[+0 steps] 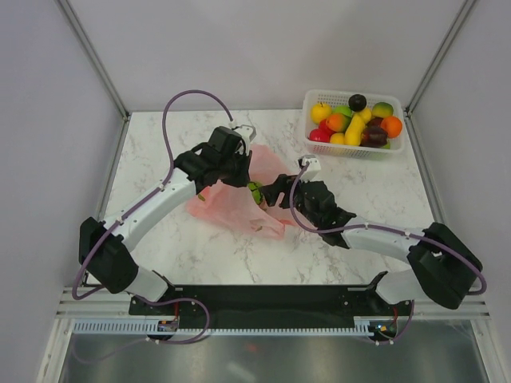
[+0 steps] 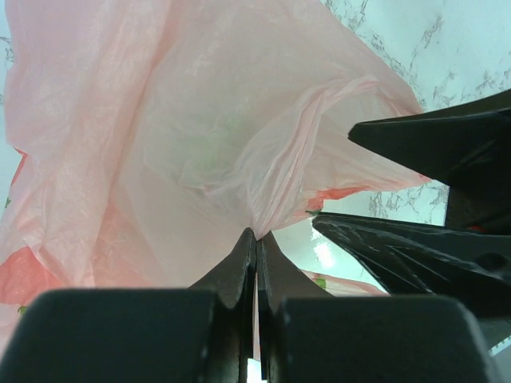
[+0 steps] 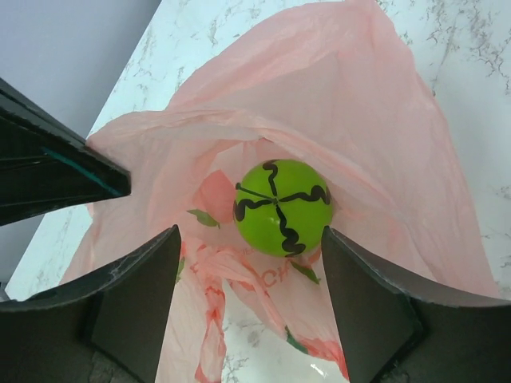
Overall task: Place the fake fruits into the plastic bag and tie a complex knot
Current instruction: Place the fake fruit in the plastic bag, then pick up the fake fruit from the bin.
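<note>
Right wrist view: plastic bag (image 3: 359, 120), pink, mid-table, mouth held open. Contents seen: 1 green fruit (image 3: 281, 206) w/ black squiggles, just inside mouth. Above it, right gripper (image 3: 249, 235), spread wide, gripping nothing. At bag rim, left gripper (image 2: 257, 239), pinched tight on the film, holding it up. Other fake fruits (image 1: 355, 120): approx. a dozen, in white basket (image 1: 313, 102), far-right corner of table (image 1: 160, 239), well apart from bag. Status, est.: loading barely begun; knot not started.

The counter (image 1: 200, 251) is white marble with gray lines. The pink plastic bag (image 1: 227, 206) lies crumpled near its middle. A white basket (image 1: 351, 151) sits at the far right corner, well apart from the bag.
</note>
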Available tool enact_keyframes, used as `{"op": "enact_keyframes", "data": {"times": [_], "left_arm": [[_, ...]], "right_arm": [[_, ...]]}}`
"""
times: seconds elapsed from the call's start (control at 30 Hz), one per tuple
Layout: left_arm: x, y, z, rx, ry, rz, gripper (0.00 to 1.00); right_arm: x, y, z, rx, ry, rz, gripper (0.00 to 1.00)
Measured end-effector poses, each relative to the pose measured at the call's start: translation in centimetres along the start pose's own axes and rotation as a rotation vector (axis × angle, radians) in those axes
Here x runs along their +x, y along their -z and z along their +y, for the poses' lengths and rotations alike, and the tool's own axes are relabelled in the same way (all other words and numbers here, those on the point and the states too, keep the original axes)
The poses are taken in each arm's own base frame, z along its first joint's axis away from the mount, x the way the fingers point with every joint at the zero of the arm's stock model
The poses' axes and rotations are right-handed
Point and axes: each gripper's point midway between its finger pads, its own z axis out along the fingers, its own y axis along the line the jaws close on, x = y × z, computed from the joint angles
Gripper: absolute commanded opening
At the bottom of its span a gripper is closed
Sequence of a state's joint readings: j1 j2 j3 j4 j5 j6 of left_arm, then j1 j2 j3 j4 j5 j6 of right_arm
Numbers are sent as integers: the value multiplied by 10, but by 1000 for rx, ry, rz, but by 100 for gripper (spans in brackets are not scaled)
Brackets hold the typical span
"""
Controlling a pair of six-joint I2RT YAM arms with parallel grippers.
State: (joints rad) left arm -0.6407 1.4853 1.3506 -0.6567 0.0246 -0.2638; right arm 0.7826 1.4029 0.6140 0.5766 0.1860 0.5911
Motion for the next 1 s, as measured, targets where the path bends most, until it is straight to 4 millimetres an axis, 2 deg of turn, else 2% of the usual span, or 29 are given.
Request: {"op": "enact_keyframes", "data": {"times": [0.1,0.2,0.53,0.63,0.83,0.9,1.0], "left_arm": [[0,0,1,-4,-3,0,2],[-1,0,3,-17,-5,-3,2],[2,-5,6,-29,-14,9,2],[2,-5,6,-32,-15,10,2],[4,-8,7,-37,-17,16,2],[4,-8,7,-43,-20,17,2],[5,-9,6,-48,-26,19,2]], "right_arm": [[-8,9,2,4,11,-3,75],[-13,19,-5,45,16,-3,75],[-23,47,-53,250,123,28,76],[-52,48,-88,344,108,17,76],[-142,34,-153,548,63,-68,76],[-160,27,-170,592,52,-81,77],[-173,12,-196,658,53,-58,78]]}}
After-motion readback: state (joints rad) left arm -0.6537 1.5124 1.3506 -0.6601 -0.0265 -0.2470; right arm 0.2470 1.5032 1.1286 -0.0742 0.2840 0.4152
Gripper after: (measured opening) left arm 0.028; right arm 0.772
